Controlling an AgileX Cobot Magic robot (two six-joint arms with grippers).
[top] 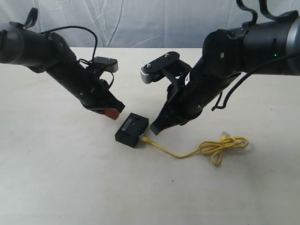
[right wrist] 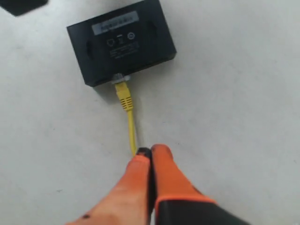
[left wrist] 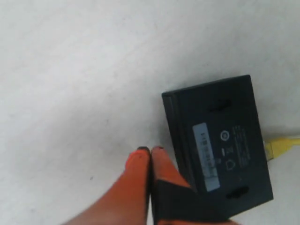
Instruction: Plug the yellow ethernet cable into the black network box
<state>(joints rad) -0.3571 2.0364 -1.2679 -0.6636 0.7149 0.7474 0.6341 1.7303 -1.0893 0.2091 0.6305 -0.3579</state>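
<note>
Nearest the exterior camera, the thin bright-yellow ethernet cable (top: 187,152) lies slack on the pale tabletop (top: 70,187), its far end bunched in a loose knot-like loop and its run leading back to the small flat black plastic network box (top: 132,129). The cable's yellow-booted plug (right wrist: 123,91) sits in a port on the box's side, so the insertion looks done, though no view shows whether the latch has caught. The risk now is probably undoing it. The right gripper (right wrist: 149,152) hangs well above the cable behind the plug with its orange fingers pressed together and nothing visibly pinched. The cord vanishes under the fingertips, but they are too high to touch it. If the tips dip and snag the cord on the way out, a half-seated plug could back out. The box looks light and nothing pins it down, so it could equally skid or turn. On the other side of the box, the left gripper (left wrist: 150,151) is also closed and empty, its tips just beside the box's edge. There it braces nothing, and a careless sweep could shove the box toward the cable and kink the boot.
</note>
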